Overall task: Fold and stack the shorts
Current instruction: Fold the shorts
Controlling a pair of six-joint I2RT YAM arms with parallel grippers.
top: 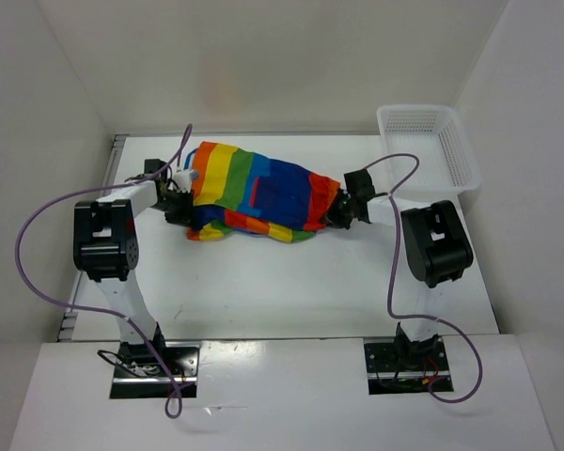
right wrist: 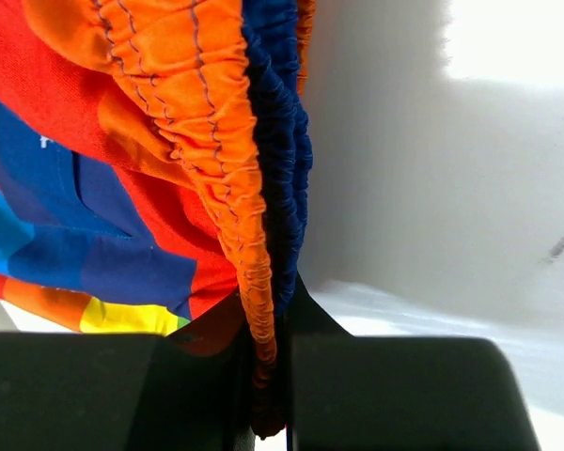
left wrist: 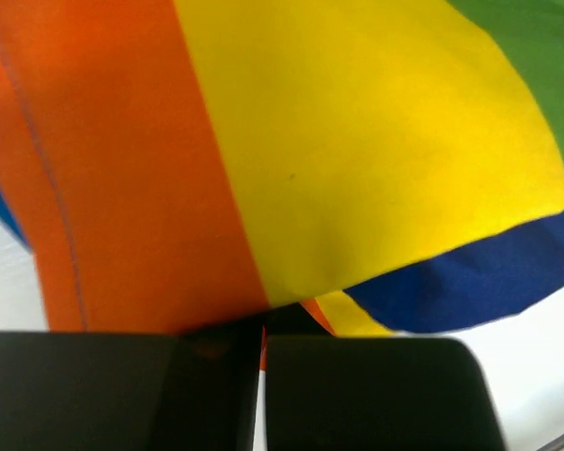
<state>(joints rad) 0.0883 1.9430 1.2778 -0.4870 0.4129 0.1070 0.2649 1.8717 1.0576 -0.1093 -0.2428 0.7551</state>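
Note:
The rainbow-striped shorts [top: 258, 193] hang stretched between my two grippers over the middle of the table, the lower part sagging onto it. My left gripper [top: 181, 191] is shut on the orange and yellow end; in the left wrist view [left wrist: 261, 352] a sliver of orange cloth shows between the closed fingers, below the shorts [left wrist: 291, 150]. My right gripper [top: 340, 212] is shut on the elastic waistband; in the right wrist view [right wrist: 268, 376] the orange and navy gathered band [right wrist: 254, 235] runs down between the fingers.
A white mesh basket [top: 430, 146] stands at the back right of the table, close behind the right gripper. White walls enclose the table on the left, back and right. Purple cables loop beside both arms.

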